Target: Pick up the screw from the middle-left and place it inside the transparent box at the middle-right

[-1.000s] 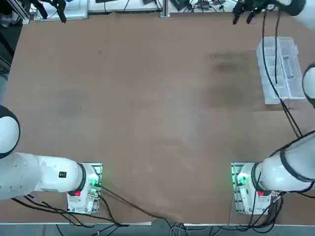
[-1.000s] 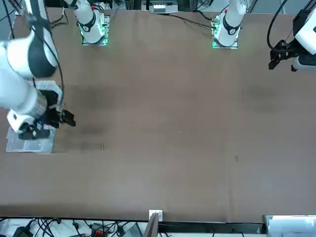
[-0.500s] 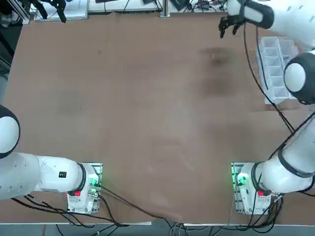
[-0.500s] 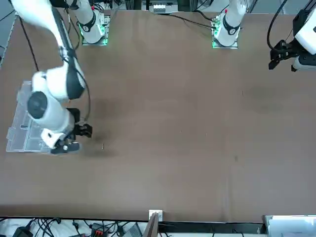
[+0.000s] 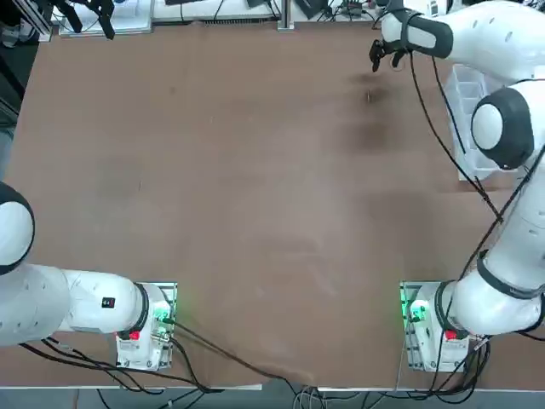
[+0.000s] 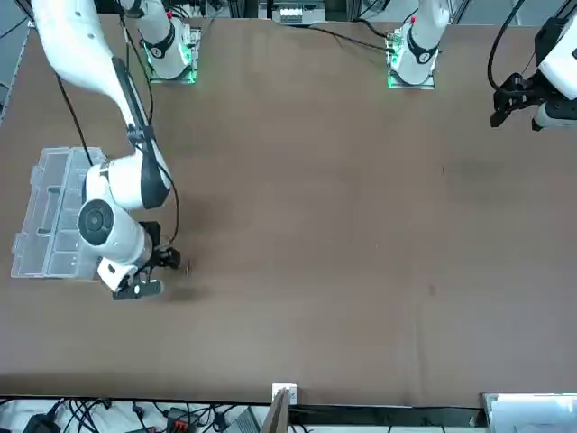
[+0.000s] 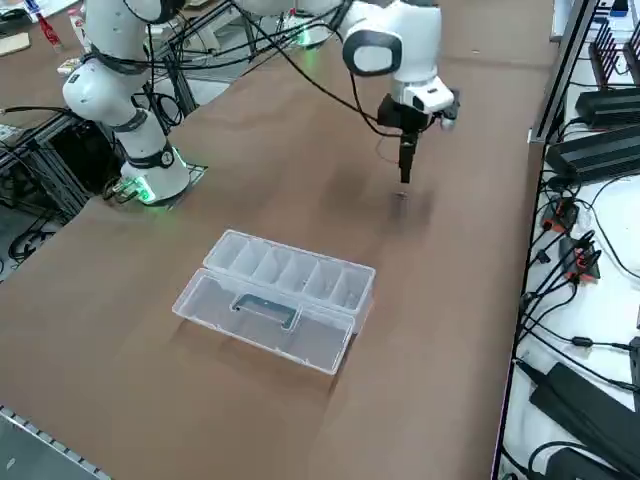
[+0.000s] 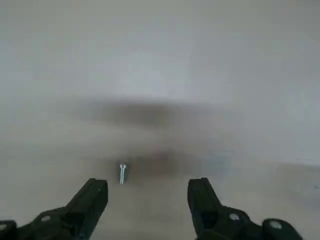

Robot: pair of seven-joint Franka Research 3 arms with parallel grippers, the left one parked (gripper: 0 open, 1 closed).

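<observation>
The screw (image 5: 368, 96) lies flat on the bare brown tabletop (image 5: 255, 187), close to the far edge and toward the right-hand side. In the wrist view the screw (image 8: 122, 172) shows as a small pale sliver on the surface, just ahead of one of the two dark fingers (image 8: 92, 200) and nearer to that one than to the other. In the front view it is a faint dark mark (image 6: 187, 265) just beside the fingertips.

The right pincer (image 5: 385, 56) hangs over the tabletop just beyond the screw, toward the far edge, its fingers spread wide with nothing between them. The side view shows the pincer (image 7: 405, 168) pointing straight down, its tips close above the surface with a shadow underneath.

The clear box (image 7: 275, 297) rests near the tabletop's right edge, apart from the screw, with its lid folded open and lying flat alongside the row of compartments. From overhead, the box (image 5: 468, 119) is partly covered by the white arm (image 5: 502, 128) passing above it.
</observation>
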